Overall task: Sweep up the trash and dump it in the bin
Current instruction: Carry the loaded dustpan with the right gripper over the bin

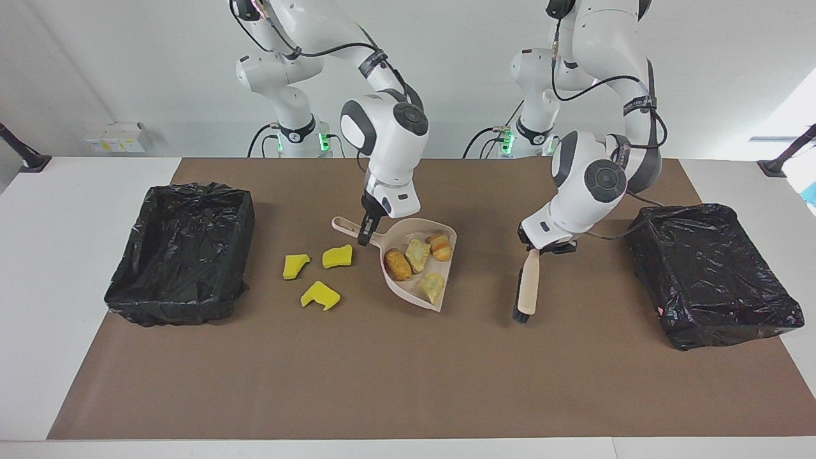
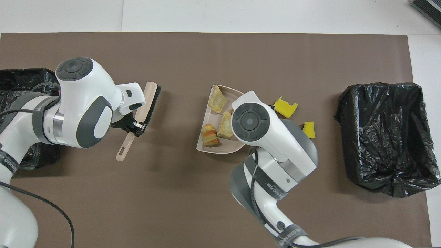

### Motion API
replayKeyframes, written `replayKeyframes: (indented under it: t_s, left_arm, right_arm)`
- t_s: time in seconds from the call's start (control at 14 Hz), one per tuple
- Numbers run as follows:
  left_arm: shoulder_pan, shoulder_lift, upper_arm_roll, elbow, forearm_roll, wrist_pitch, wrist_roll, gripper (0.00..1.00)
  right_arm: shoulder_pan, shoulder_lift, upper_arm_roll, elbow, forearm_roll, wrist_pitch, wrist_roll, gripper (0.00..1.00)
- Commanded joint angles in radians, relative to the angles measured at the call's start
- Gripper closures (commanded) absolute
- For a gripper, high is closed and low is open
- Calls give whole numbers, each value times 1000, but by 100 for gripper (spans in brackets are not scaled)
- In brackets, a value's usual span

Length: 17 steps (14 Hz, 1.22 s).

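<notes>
We see the right pincer pinching the dustpan handle — four bread chunks lie in it, three sponge pieces beside it on the desk. The left pincer grips the brush.

Robot lab, not a home. Evidence: 2 white Franka arms bolted at table edge, status LEDs lit green at bases, cabling exposed. Brown paper mat taped over white table, bare white walls, camera mount feet at table corners. Staged props: bag-lined bins at both ends.
</notes>
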Motion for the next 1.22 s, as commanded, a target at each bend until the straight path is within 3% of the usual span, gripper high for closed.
replayKeyframes:
  t_s: [0.0,0.21,0.57,0.79,0.93,1.15]
  left_arm:
    - [-19,-22,-1,-11,7,-78,-54,100]
    - [-48,-80,-12,-104,-102,-103,-190,100]
    - [-285,-120,-12,-138,-158,-78,-488,100]
    - [-400,-175,-12,-224,-256,21,-637,100]
    - [-477,-217,-12,-299,-263,118,-686,100]
    - [-548,-243,-10,-328,-273,146,-760,100]
  right_arm:
    - [-98,-57,12,3,42,-30,-181,100]
    - [-191,-73,11,66,45,-99,-376,100]
    - [-374,-140,5,94,53,-134,-658,100]
    - [-504,-160,1,94,48,-130,-814,100]
    - [-593,-160,3,94,48,-117,-936,100]
    - [-693,-165,0,85,30,-76,-1037,100]
